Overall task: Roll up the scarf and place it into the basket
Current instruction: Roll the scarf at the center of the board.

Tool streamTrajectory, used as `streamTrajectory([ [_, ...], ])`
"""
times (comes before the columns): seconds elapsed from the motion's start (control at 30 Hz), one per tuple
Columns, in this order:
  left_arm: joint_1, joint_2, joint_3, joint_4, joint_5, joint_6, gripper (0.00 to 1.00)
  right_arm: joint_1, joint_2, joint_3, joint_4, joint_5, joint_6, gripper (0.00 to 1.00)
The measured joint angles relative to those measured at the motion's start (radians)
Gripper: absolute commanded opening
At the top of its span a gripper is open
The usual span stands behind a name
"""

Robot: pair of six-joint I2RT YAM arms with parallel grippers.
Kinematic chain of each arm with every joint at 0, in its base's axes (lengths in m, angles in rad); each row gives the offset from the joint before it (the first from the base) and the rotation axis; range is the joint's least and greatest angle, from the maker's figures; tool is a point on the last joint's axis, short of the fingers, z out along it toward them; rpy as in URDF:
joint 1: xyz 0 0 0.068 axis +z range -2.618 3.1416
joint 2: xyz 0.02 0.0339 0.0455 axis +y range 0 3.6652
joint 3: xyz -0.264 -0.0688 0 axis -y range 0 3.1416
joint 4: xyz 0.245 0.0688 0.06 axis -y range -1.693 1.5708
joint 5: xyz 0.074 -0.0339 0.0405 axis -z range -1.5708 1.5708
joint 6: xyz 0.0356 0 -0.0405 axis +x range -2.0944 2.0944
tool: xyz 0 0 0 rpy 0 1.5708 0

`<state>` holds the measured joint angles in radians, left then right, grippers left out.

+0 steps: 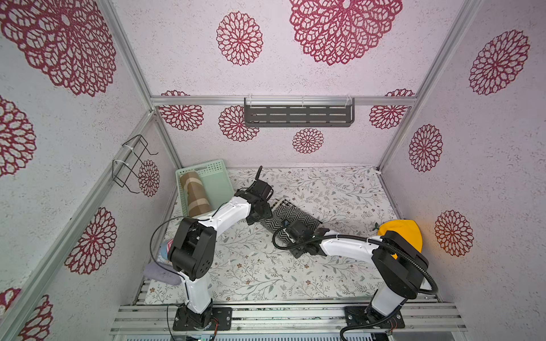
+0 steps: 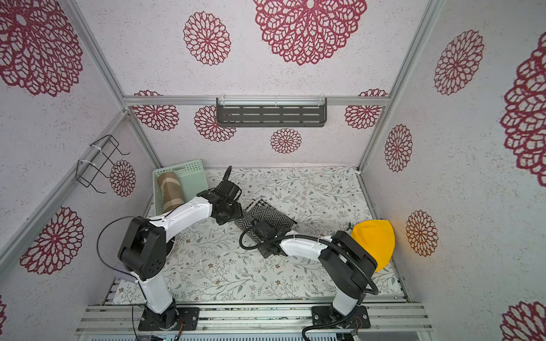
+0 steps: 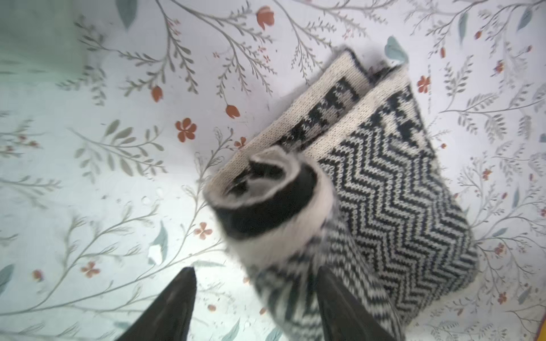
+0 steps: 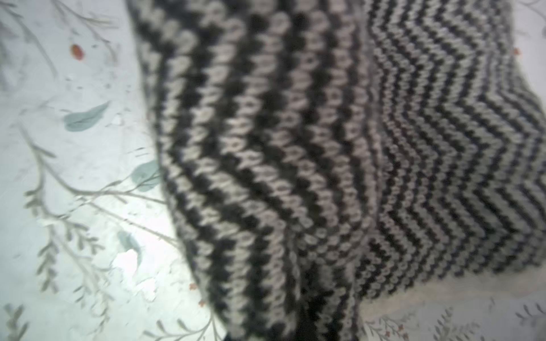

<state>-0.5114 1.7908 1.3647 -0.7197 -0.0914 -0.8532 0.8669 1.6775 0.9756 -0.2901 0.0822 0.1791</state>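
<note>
The scarf (image 1: 295, 215) (image 2: 270, 215) is a black-and-white chevron knit lying mid-table, partly rolled from its near end. In the left wrist view the rolled end of the scarf (image 3: 274, 206) faces me, with flat folded layers behind it. My left gripper (image 3: 255, 271) (image 1: 266, 213) is open; the roll lies below its fingers (image 3: 339, 304), not pinched. My right gripper (image 1: 288, 227) (image 2: 260, 228) sits on the roll's other end, shut on the scarf (image 4: 325, 147), whose knit fills that wrist view and hides the jaws. The mint-green basket (image 1: 218, 184) (image 2: 193, 180) stands at the back left.
A brown rolled cloth (image 1: 196, 192) lies in the basket. A yellow cloth (image 1: 404, 233) sits at the right edge behind my right arm. A grey-purple cloth (image 1: 162, 273) lies front left. On the walls hang a grey slotted shelf (image 1: 298, 113) and a black wire rack (image 1: 133, 162).
</note>
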Motion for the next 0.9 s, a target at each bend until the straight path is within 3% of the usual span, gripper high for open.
streamTrajectory([
  [0.17, -0.005, -0.109, -0.068, 0.001, -0.008, -0.012, 0.63, -0.107, -0.004, 0.028, -0.051, -0.352, 0.086, 0.0],
  [0.4, -0.087, -0.107, -0.089, 0.004, 0.014, -0.008, 0.48, -0.258, 0.008, -0.031, 0.01, -0.769, 0.24, 0.0],
  [0.7, -0.125, 0.035, 0.033, 0.061, 0.063, 0.017, 0.34, -0.385, 0.054, -0.113, 0.133, -1.006, 0.367, 0.02],
  [0.9, -0.124, 0.152, 0.132, 0.099, 0.084, 0.041, 0.28, -0.436, 0.082, -0.13, 0.158, -1.063, 0.385, 0.13],
])
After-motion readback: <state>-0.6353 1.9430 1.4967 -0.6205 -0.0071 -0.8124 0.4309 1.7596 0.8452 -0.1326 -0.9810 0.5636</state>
